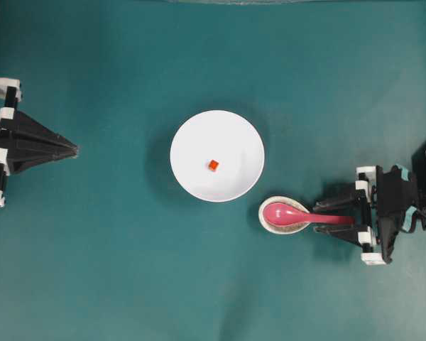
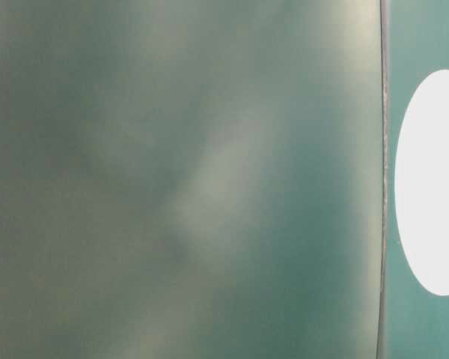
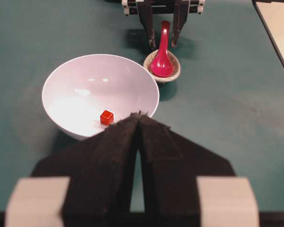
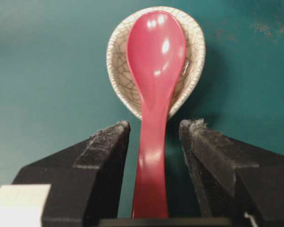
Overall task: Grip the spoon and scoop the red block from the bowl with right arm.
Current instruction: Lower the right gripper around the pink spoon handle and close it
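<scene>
The pink spoon (image 1: 292,214) lies with its scoop in a small speckled dish (image 1: 270,222) and its handle pointing right. My right gripper (image 1: 325,218) is open and straddles the handle. In the right wrist view the spoon (image 4: 156,52) runs between the two black fingers of the gripper (image 4: 155,125), with a gap on each side. The red block (image 1: 213,165) sits near the middle of the white bowl (image 1: 192,138), left of the spoon. My left gripper (image 1: 74,149) is shut and empty at the far left. Its wrist view shows the block (image 3: 106,117) in the bowl (image 3: 75,85).
The speckled dish (image 4: 118,71) stands close to the bowl's lower right rim on the teal table. The table-level view is blurred, with only a white oval (image 2: 434,179) at its right edge.
</scene>
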Robot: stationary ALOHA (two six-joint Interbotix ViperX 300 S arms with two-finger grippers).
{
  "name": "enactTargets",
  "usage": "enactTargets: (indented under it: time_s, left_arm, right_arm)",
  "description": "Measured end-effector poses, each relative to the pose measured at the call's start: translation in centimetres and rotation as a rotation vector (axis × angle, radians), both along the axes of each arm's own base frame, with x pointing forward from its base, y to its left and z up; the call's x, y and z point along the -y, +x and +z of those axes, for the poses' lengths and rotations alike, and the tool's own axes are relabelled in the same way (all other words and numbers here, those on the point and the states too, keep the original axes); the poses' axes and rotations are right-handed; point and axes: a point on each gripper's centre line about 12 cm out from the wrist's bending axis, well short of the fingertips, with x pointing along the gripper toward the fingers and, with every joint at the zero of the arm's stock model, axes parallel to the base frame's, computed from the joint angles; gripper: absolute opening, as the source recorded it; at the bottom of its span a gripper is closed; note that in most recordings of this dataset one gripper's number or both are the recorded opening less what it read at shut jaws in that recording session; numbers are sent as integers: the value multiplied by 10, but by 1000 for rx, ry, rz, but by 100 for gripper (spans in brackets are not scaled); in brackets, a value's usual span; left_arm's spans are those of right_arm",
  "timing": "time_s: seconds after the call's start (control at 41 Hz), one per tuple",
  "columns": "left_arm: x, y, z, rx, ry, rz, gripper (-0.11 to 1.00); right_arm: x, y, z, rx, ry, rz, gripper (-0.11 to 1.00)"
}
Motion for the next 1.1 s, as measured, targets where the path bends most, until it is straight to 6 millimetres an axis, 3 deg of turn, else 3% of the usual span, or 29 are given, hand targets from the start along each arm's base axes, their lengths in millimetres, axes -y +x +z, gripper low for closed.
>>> enactTargets:
  time_s: [0.439,1.099]
  left_arm:
    - [0,0,-2,-9,-3,1,0]
    - [0,0,-2,-11,-4,1,0]
  right_arm:
    - [0,0,2,15,-36,11,53]
    - [2,0,2,17,-71,16,41]
